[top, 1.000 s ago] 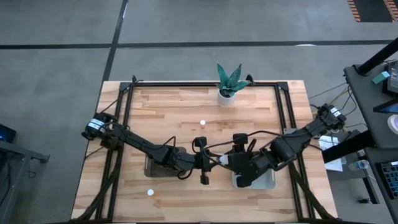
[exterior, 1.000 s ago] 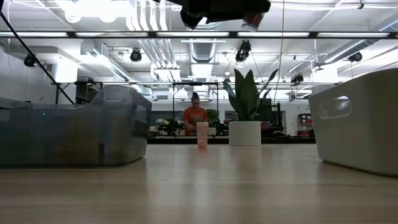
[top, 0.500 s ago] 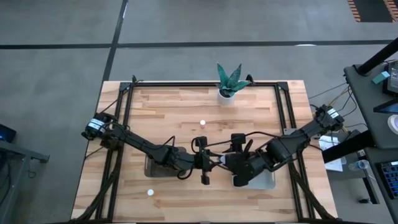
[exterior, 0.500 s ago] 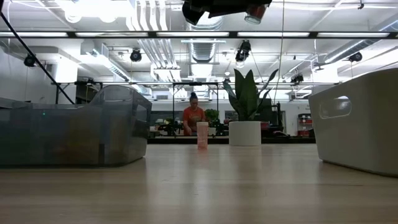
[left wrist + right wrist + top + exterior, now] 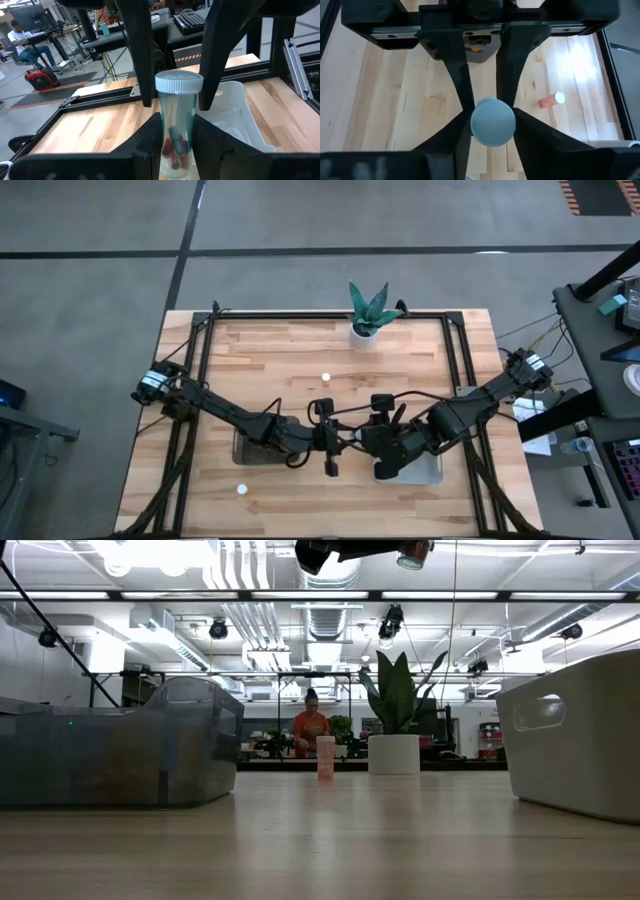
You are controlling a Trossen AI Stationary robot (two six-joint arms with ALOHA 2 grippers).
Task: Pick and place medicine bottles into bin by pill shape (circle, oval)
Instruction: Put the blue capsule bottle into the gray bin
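Note:
A clear medicine bottle (image 5: 176, 145) with a white cap and red and blue pills is held in the air over the table's middle. My left gripper (image 5: 178, 137) is shut on it and also shows in the high view (image 5: 347, 438). My right gripper (image 5: 492, 127) is open, and its fingers (image 5: 142, 60) stand on either side of the bottle's cap (image 5: 492, 121). I cannot tell if they touch it. The dark translucent bin (image 5: 250, 452) lies under my left arm. The pale bin (image 5: 428, 468) lies under my right arm. My left gripper pinches the bottle's clear body (image 5: 172, 125) between its two fingers, below the cap. The fingers lie across the bottle. The cap end (image 5: 178, 82) sticks out past them. The bottle is lifted clear of the table.
One bottle stands at mid-table toward the far edge (image 5: 325, 378), and it shows in the low view (image 5: 325, 757). Another sits near the front left (image 5: 241, 489). The bottle at mid-table is orange. A potted plant (image 5: 368, 315) stands at the far edge.
My right gripper has moved toward the table's left, up to my left gripper, and its fingers now flank the bottle's cap. My left gripper has risen a little with the bottle.

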